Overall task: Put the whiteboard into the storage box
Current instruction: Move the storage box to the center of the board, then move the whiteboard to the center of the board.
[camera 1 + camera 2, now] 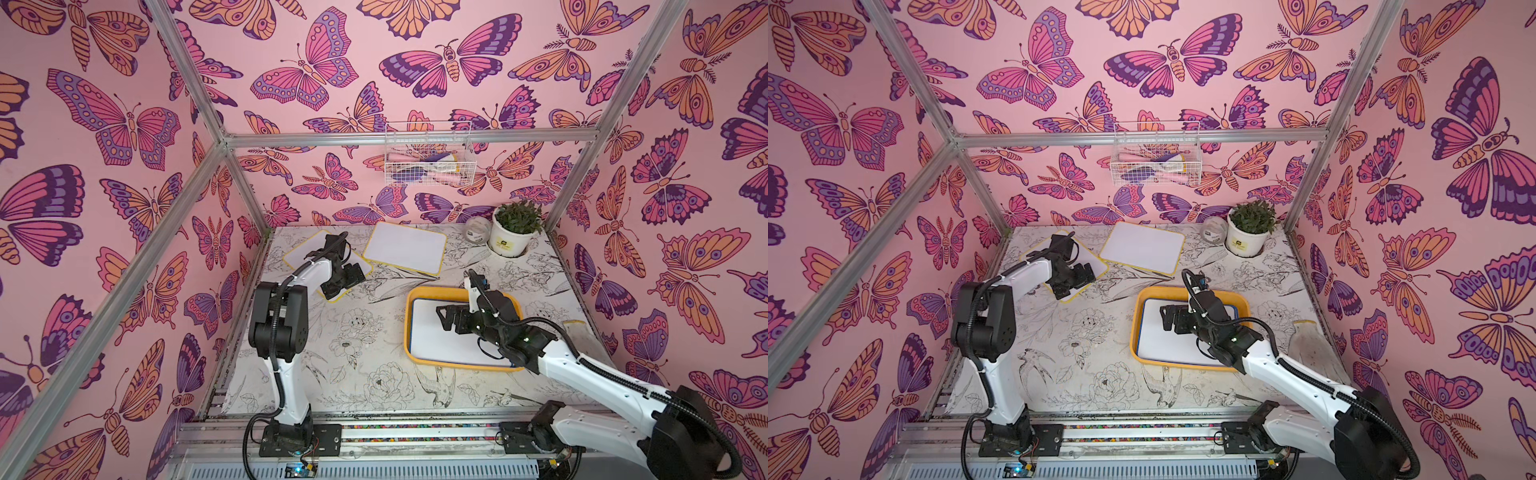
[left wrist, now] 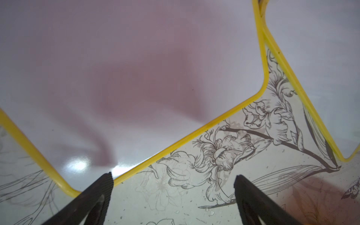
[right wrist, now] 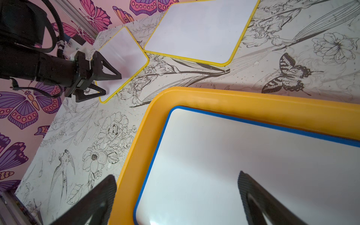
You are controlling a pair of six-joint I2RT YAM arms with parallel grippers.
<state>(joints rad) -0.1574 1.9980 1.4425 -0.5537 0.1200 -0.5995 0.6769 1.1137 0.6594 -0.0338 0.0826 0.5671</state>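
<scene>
The storage box (image 1: pixel 409 309) (image 1: pixel 1133 332) (image 3: pixel 214 97), a shallow yellow-orange tray, sits right of centre with a blue-edged whiteboard (image 1: pixel 428 345) (image 1: pixel 1163 349) (image 3: pixel 253 155) lying flat in it. My right gripper (image 1: pixel 441 318) (image 1: pixel 1165 318) (image 3: pixel 176 175) hovers open over that board's left part, holding nothing. Two yellow-edged whiteboards lie at the back. One is in the middle (image 1: pixel 403 247) (image 1: pixel 1142 247) (image 3: pixel 198 31), the other to the left (image 1: pixel 301 255) (image 2: pixel 116 78) (image 3: pixel 122 50). My left gripper (image 1: pixel 345 284) (image 1: pixel 1077 282) (image 2: pixel 173 176) (image 3: pixel 113 83) is open, straddling the near edge of the left board.
A white wire basket (image 1: pixel 430 158) hangs on the back wall. A potted plant (image 1: pixel 513 230) and a clear jar (image 1: pixel 477 230) stand at the back right corner. A pale cloth-like item (image 1: pixel 1304 340) lies by the right wall. Aluminium frame posts edge the table.
</scene>
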